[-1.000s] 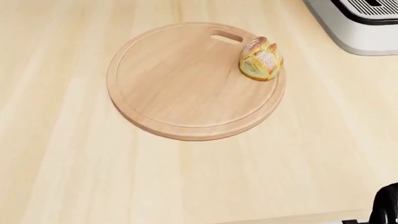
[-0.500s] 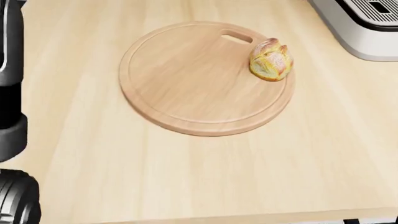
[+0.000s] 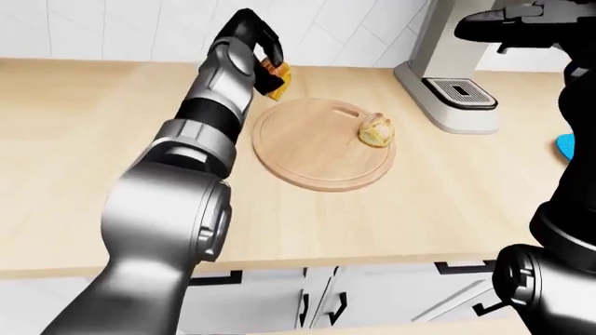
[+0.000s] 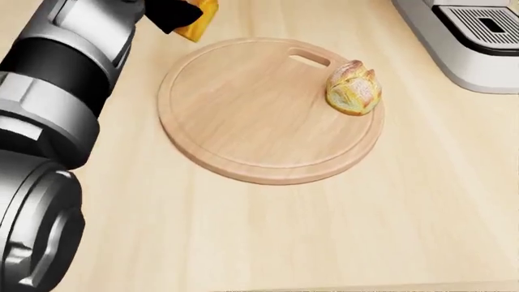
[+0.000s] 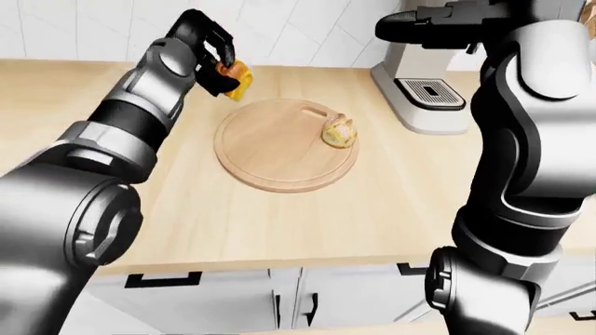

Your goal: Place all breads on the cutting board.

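A round wooden cutting board (image 4: 243,115) with a handle slot lies on the light wood counter. One crusty bread roll (image 4: 353,87) sits on it near its right rim. My left hand (image 5: 221,70) hangs just above the board's upper left edge. Its black fingers (image 3: 270,47) are shut on a yellow-orange bread (image 4: 199,18); only part of that bread shows past them. My right hand (image 5: 410,24) is raised high at the top of the eye views, before the coffee machine's upper part, stretched out with nothing seen in it.
A white and grey coffee machine (image 4: 474,42) stands right of the board. A blue object (image 3: 567,146) peeks in at the right edge of the left-eye view. The counter's near edge (image 3: 372,258) runs above white cabinet doors.
My left arm has swung in from the left of the head view and reached up past the board's upper left rim with the bread in hand. The camera shifted slightly.
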`<state>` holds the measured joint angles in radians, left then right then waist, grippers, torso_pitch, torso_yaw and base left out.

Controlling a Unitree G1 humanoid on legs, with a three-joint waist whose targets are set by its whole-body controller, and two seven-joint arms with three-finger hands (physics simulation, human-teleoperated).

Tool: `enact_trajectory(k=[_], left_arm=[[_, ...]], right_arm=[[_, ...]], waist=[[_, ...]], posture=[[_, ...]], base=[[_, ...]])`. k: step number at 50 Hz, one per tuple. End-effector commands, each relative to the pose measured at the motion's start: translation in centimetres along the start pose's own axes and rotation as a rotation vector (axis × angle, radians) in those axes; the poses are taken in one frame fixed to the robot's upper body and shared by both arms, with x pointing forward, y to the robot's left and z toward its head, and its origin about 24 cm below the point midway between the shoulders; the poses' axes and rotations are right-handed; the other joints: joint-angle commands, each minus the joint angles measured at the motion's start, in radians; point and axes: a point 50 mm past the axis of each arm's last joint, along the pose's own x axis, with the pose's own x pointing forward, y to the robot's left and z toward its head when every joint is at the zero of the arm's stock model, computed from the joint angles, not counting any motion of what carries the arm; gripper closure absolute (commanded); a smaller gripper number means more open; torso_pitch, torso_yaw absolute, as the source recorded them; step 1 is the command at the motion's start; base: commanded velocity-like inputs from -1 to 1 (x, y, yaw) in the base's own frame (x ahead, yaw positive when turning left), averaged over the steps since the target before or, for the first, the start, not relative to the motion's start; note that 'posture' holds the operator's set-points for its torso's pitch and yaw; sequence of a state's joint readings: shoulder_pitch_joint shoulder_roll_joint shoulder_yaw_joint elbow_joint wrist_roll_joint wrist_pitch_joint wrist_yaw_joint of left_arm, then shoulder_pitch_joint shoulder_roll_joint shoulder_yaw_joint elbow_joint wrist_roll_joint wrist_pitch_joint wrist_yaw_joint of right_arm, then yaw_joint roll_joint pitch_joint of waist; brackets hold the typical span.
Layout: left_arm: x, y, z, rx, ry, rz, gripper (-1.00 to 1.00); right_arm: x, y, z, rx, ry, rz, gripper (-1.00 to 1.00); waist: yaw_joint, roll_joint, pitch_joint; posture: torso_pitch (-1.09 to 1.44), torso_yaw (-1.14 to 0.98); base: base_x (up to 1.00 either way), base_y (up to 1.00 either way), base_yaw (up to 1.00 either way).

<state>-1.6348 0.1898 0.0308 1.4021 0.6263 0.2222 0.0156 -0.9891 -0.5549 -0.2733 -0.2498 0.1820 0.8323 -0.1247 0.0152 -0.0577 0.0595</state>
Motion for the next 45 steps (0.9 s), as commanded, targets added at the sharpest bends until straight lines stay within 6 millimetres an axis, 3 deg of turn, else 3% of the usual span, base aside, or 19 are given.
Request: enact_trajectory(k=[1,10,24,43,45], left_arm=[[-0.5,2.7,3.2,0.005,-0.097,0.100,1.00],[-0.4,0.8,2.9,0.183,-0.083,0.061,1.00],[-1.2,-3.3,5.1,0.425,-0.163,0.012,1.00],[-2.1,-5.5,7.5,0.465,-0.242,0.002,1.00],[-2.2,-5.7,7.5,0.466,-0.244,0.006,0.28]], right_arm=[[0.0,-0.3,1.5,0.007,-0.071,-0.012,-1.00],[-0.1,-0.4,1.6,0.006,-0.072,-0.014,-1.00],[0.1,-0.2,1.5,0.009,-0.067,-0.007,-1.00],[-0.1,-0.6,1.6,0.013,-0.077,-0.013,-1.00],[-0.1,-0.6,1.5,0.014,-0.076,-0.012,-1.00]], waist=[[0.001,-0.001,-0.039],[0.001,-0.005,-0.037],[0.003,-0.017,-0.038],[0.004,-0.024,-0.041],[0.004,-0.024,-0.041]], posture=[[0.00,0.00],[0.00,0.00],[0.00,0.00],[0.00,0.00],[0.00,0.00]], base=[[0.00,0.00,0.00],[0.00,0.00,0.00],[0.00,0.00,0.00],[0.00,0.00,0.00],[0.00,0.00,0.00]])
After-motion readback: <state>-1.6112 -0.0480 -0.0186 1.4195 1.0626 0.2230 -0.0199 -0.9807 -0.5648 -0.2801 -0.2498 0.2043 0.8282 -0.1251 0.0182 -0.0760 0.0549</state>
